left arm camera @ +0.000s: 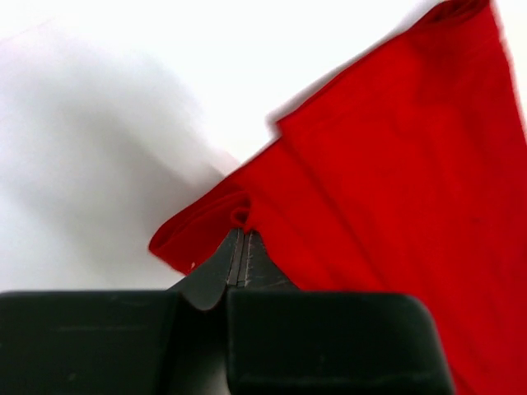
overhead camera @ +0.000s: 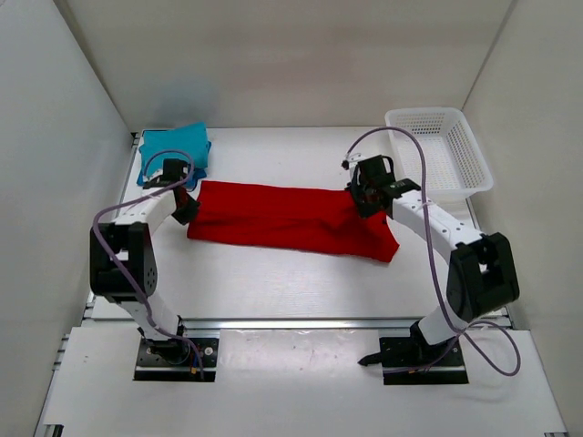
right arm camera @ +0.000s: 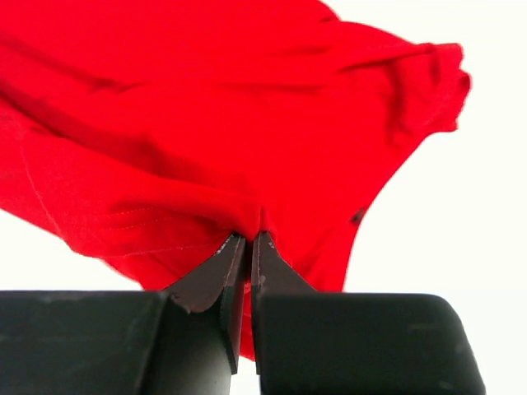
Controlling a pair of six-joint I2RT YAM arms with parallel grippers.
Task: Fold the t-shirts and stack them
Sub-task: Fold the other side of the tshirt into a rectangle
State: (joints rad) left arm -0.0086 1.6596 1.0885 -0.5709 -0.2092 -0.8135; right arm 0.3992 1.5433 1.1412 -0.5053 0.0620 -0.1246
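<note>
The red t-shirt (overhead camera: 287,218) lies stretched in a long band across the middle of the table. My left gripper (overhead camera: 185,208) is shut on its left end; the left wrist view shows the cloth (left arm camera: 395,189) pinched at the fingertips (left arm camera: 243,234). My right gripper (overhead camera: 358,202) is shut on its right end, with the cloth (right arm camera: 206,123) bunched over the fingertips (right arm camera: 249,239) in the right wrist view. The teal t-shirt (overhead camera: 173,146) lies folded at the back left, with a strip of royal blue t-shirt (overhead camera: 206,151) showing under its right edge.
A white mesh basket (overhead camera: 437,150) stands at the back right. White walls enclose the table on three sides. The arm bases sit on a rail (overhead camera: 291,323) at the near edge.
</note>
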